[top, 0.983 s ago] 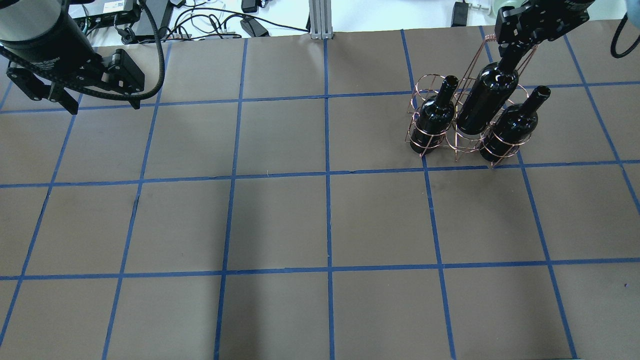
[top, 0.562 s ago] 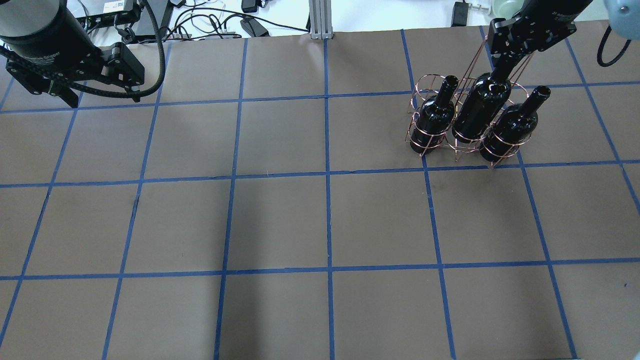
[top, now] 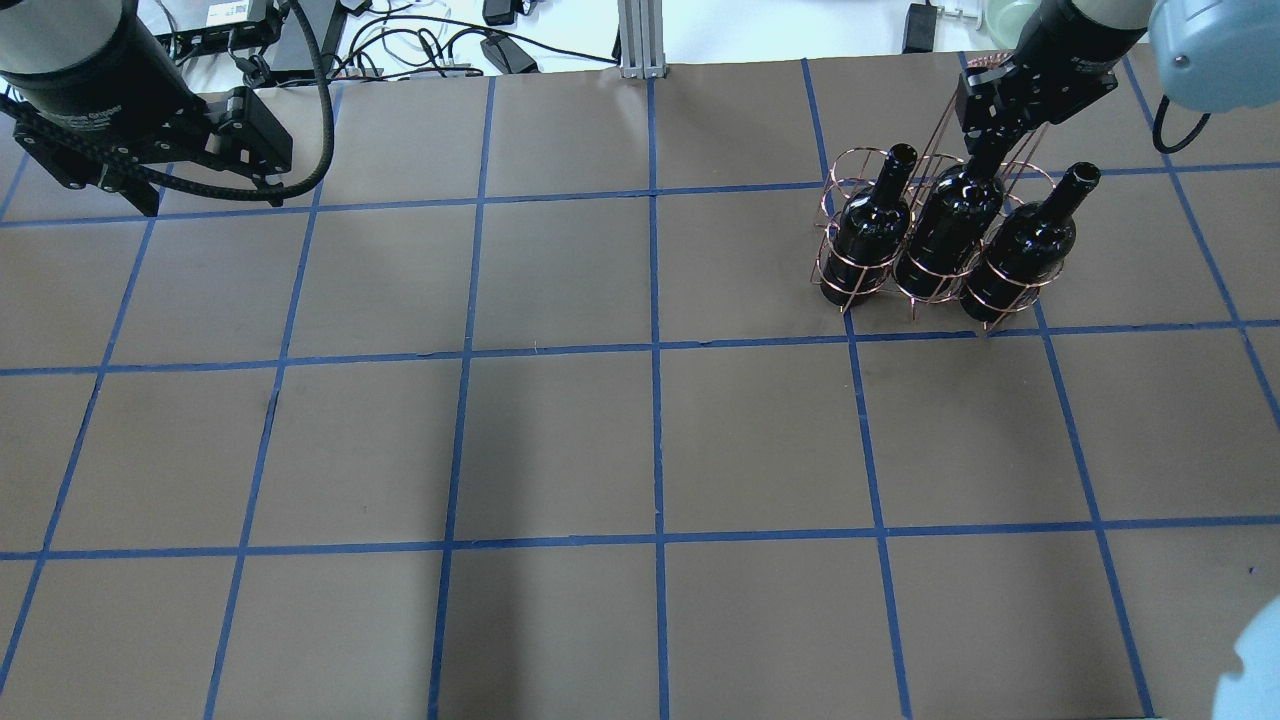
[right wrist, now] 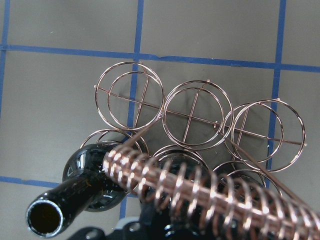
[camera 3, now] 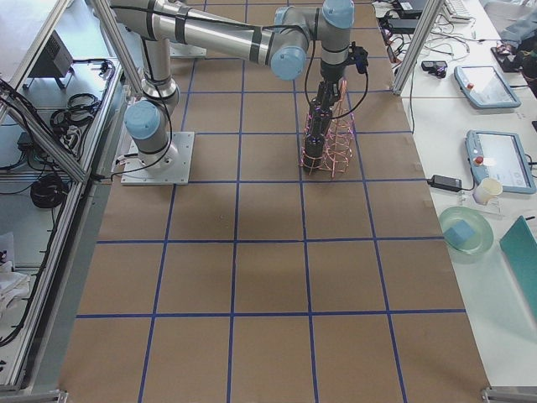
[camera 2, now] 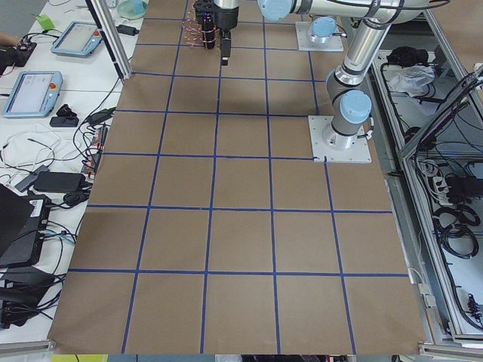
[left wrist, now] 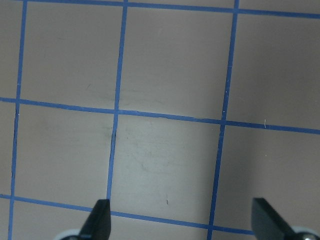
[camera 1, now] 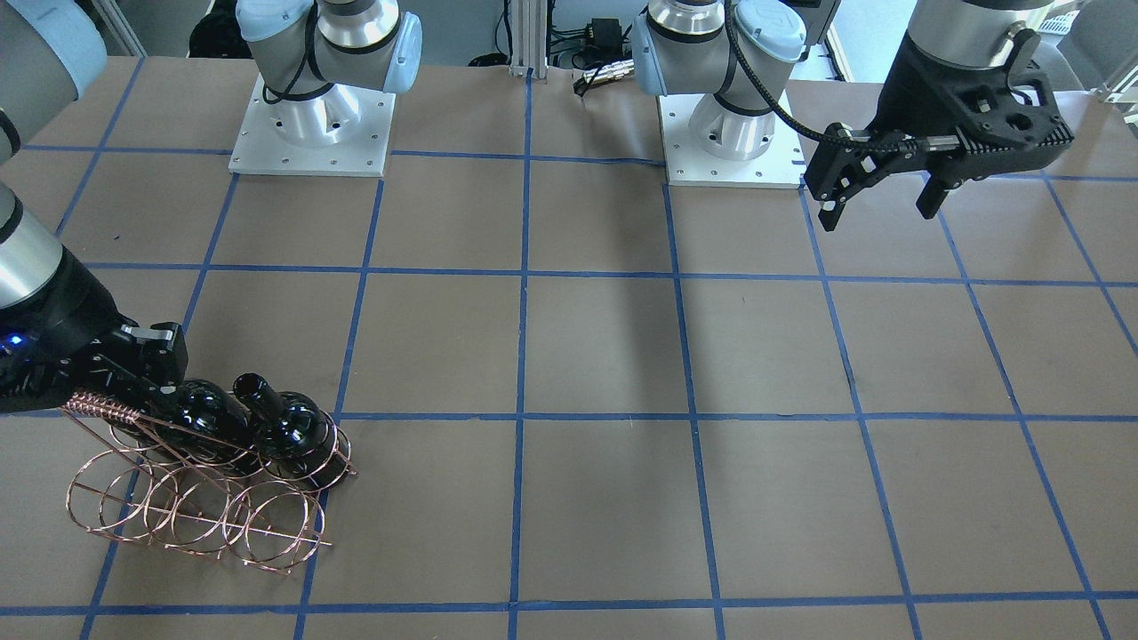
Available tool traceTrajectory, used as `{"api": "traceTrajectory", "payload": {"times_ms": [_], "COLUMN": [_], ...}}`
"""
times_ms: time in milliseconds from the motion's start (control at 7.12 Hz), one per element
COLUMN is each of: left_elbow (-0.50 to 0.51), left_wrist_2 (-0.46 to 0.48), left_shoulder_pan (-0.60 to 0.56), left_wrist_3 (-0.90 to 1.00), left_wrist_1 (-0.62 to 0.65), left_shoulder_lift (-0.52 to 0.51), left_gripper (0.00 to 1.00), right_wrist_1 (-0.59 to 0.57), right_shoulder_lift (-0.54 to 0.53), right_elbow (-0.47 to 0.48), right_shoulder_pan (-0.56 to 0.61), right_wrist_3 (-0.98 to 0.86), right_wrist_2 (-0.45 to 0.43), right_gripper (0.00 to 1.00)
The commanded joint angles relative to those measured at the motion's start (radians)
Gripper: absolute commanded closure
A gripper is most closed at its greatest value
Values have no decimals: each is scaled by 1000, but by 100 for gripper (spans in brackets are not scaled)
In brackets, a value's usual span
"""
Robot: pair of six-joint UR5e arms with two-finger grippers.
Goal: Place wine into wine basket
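No legible text, brand, number or sign in any view. Overhead view: a line of small white lettering on the black housing of the left gripper (top: 210,190) and another on the right gripper (top: 985,150), both too small and blurred to read. Right side view: teach pendant (camera 3: 501,161) screen lit, contents unreadable.
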Motion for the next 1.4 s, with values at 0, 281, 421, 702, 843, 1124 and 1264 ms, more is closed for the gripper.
{"api": "traceTrajectory", "payload": {"times_ms": [0,281,421,702,843,1124,1264], "left_elbow": [8,8,2,-6,-13,-13,-12], "left_wrist_2": [-1,-13,-14,-15,-12,-27,-108], "left_shoulder_pan": [-1,-3,-3,-1,-1,-1,-8], "left_wrist_3": [1,1,1,1,1,1,1], "left_wrist_1": [-11,-23,-42,-69,-80,-83,-79], "left_shoulder_lift": [9,15,15,20,15,8,-1], "left_gripper": [0,0,0,0,0,0,0], "right_wrist_1": [-1,5,55,155,184,214,218], "right_shoulder_lift": [-8,-75,-133,-224,-266,-274,-274], "right_elbow": [4,3,3,1,1,3,4], "right_shoulder_pan": [0,52,99,178,210,216,229], "right_wrist_3": [-34,-22,17,146,177,301,327], "right_wrist_2": [-9,-9,-11,-35,-40,-40,-40], "right_gripper": [0,0,0,0,0,0,0]}}
